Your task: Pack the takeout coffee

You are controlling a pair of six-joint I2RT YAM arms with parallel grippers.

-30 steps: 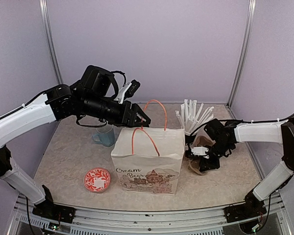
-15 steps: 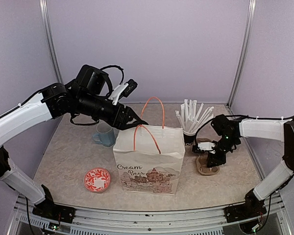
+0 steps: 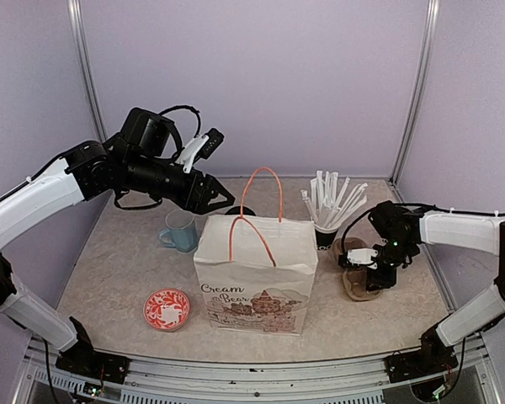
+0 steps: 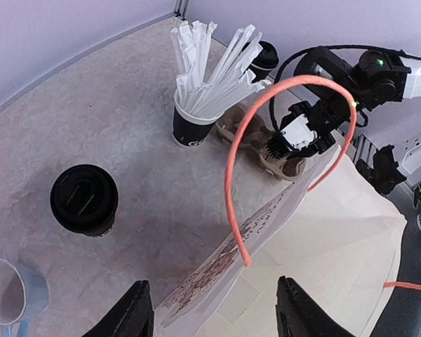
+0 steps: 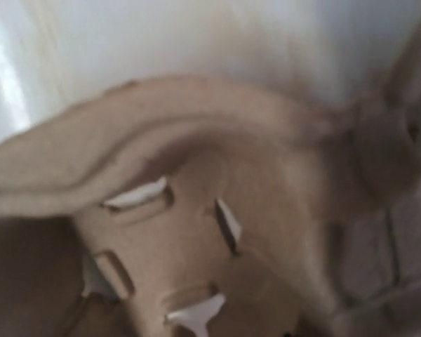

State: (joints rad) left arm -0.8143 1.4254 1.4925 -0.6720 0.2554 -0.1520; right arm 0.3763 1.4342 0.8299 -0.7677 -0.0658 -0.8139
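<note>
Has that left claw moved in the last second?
Yes. The left gripper has drawn back leftward, away from the paper bag and nearer above the blue mug.

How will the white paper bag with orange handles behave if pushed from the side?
The white paper bag with orange cord handles is probably light: what shows of its inside looks empty. Its thin, creased walls would likely buckle before it slides. Standing tall on a narrow base, it may tip.

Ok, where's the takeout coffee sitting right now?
In the left wrist view the takeout coffee stands lidded at left of centre, between the blue mug and the straw cup, just beyond the paper bag.
</note>
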